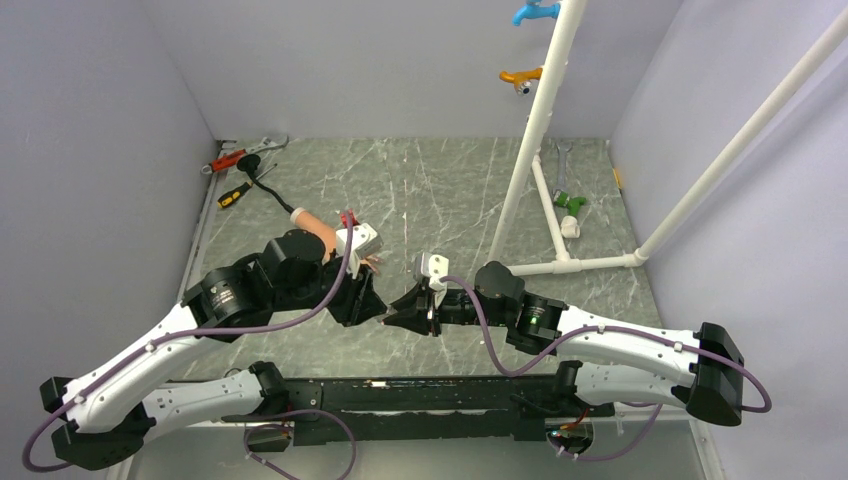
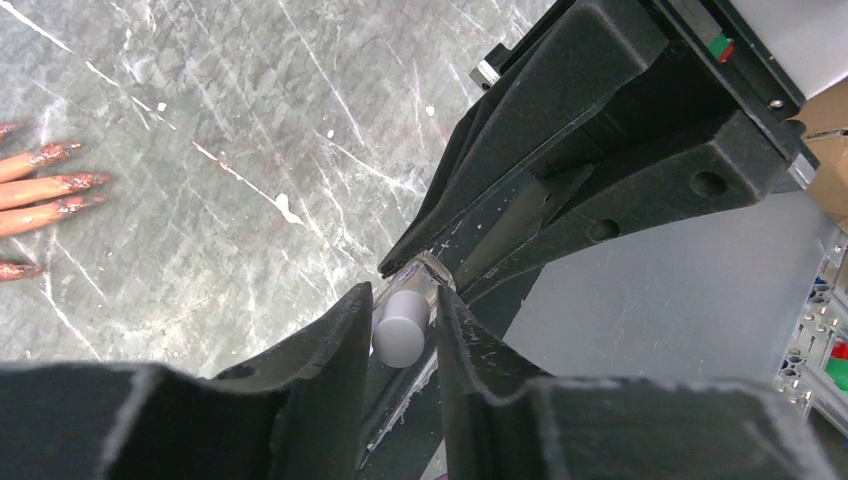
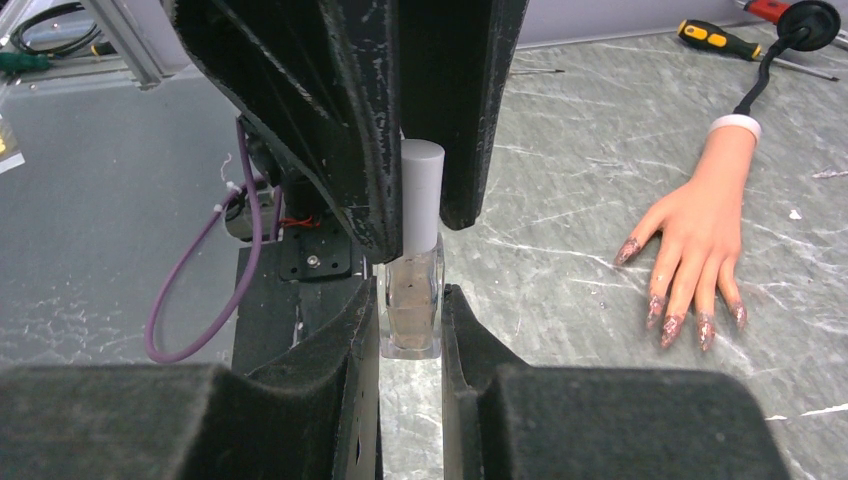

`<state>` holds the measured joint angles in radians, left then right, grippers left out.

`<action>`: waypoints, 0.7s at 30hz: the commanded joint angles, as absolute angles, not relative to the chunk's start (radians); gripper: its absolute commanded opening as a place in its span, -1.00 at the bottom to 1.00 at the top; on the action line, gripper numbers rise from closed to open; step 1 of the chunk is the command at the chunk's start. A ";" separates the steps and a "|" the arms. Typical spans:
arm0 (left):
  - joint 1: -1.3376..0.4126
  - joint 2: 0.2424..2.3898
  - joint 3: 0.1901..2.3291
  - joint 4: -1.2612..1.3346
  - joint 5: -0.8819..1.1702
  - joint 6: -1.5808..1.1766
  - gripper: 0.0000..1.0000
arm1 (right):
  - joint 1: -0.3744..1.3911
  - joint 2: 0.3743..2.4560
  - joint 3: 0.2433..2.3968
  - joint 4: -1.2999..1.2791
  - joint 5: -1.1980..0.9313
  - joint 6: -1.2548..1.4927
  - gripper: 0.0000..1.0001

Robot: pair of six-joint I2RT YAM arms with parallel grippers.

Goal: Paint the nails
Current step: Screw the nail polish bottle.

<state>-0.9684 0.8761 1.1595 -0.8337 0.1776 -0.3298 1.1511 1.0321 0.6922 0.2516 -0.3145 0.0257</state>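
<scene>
Marble table (image 1: 450,180) | right gripper (image 3: 411,297) pinches bottle (image 3: 411,315) | left gripper (image 2: 402,300) straddles cap (image 2: 398,335), grip unclear | squeeze cap squarely, twist gently, keep bottle upright

Lab: walled bench (image 1: 420,190), PVC frame (image 1: 535,130)

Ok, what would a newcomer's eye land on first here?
The two arms meeting mid-table: the right gripper clamps a small clear square bottle while the left gripper closes around its pale grey cylindrical cap. Close by, a flesh-coloured mannequin hand lies flat on the grey marbled table, its glittery reddish nails pointing toward the grippers.
</scene>
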 commanded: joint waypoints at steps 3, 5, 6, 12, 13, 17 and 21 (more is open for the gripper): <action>-0.971 0.880 1.146 -0.792 0.177 -0.336 -0.46 | 1.154 1.009 0.696 0.288 -0.301 0.011 -1.00; -0.971 0.883 1.145 -0.792 0.185 -0.337 -0.49 | 1.154 1.008 0.695 0.290 -0.301 0.011 -1.00; -0.971 0.884 1.146 -0.790 0.193 -0.335 -0.50 | 1.153 1.007 0.695 0.288 -0.299 0.011 -1.00; -0.970 0.888 1.149 -0.791 0.218 -0.321 -0.62 | 1.153 1.000 0.690 0.288 -0.295 0.009 -1.00; -0.971 0.889 1.147 -0.790 0.233 -0.312 -0.66 | 1.153 0.998 0.689 0.287 -0.295 0.009 -1.00; -0.971 0.880 1.134 -0.767 0.331 -0.262 -0.82 | 1.153 0.992 0.683 0.290 -0.305 0.009 -1.00; -0.971 0.859 1.130 -0.746 0.398 -0.225 -0.88 | 1.152 0.982 0.680 0.298 -0.341 0.009 -1.00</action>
<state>-0.9676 0.8837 1.1332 -0.8177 0.2672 -0.2729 1.1522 1.0115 0.6758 0.2321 -0.3248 0.0250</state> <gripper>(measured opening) 0.244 0.217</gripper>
